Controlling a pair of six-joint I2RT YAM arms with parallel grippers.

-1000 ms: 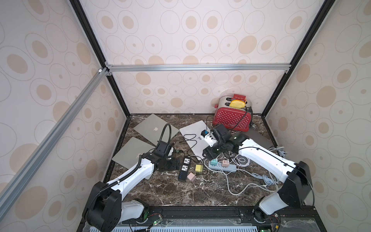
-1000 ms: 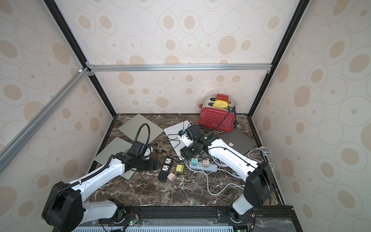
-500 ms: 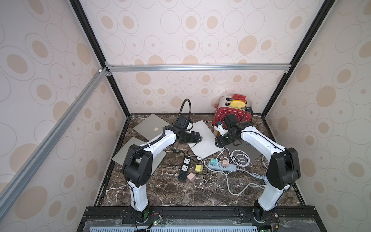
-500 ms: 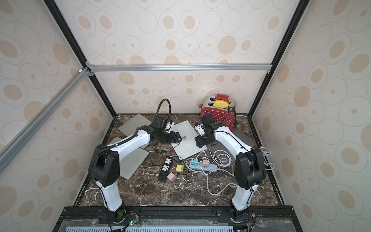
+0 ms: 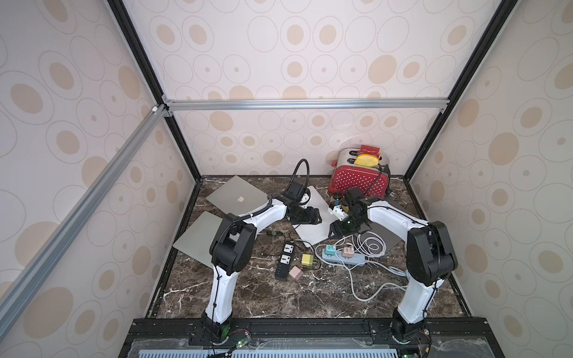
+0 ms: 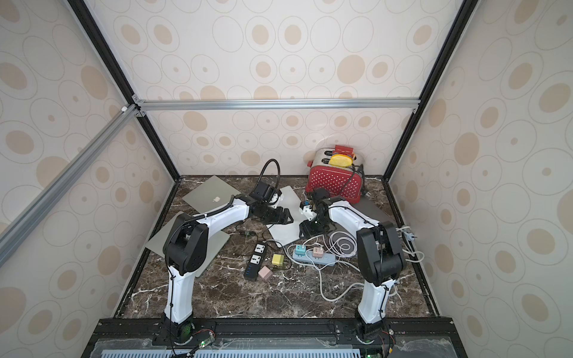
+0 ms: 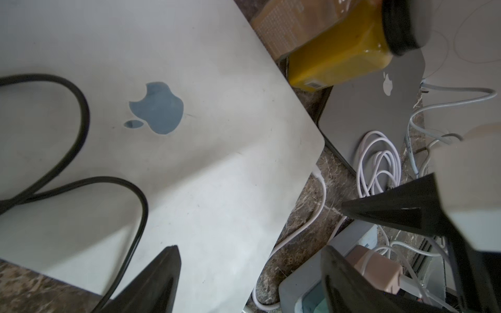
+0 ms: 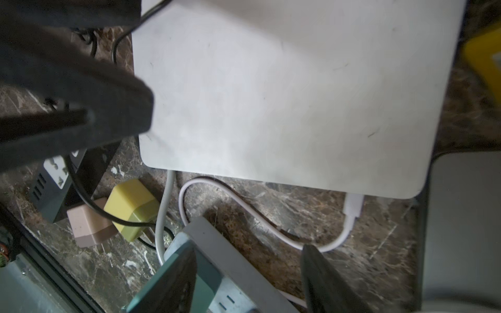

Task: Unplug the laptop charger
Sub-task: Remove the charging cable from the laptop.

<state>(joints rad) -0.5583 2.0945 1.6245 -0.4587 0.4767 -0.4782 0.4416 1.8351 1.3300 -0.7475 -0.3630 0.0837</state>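
**Two-arm approach to the charger plug.** The right gripper [image 8: 249,248] hangs with its jaws spread and empty over the white cable [image 8: 260,218]. The charger connector [image 8: 353,204] lies just ahead of its fingertips, offset toward one finger. It is seated in the edge of the silver laptop [image 8: 284,94], so the unplugging pull appears not yet made. One fingertip sits close over the cable, but this blurred view does not show whether they touch. The left gripper [image 7: 249,249] is also spread wide and carries nothing. It is poised directly above the laptop lid near the connector corner, probably to pin the machine against sliding when the plug is drawn. The power strip [image 8: 233,260] lies under the right gripper's fingers.
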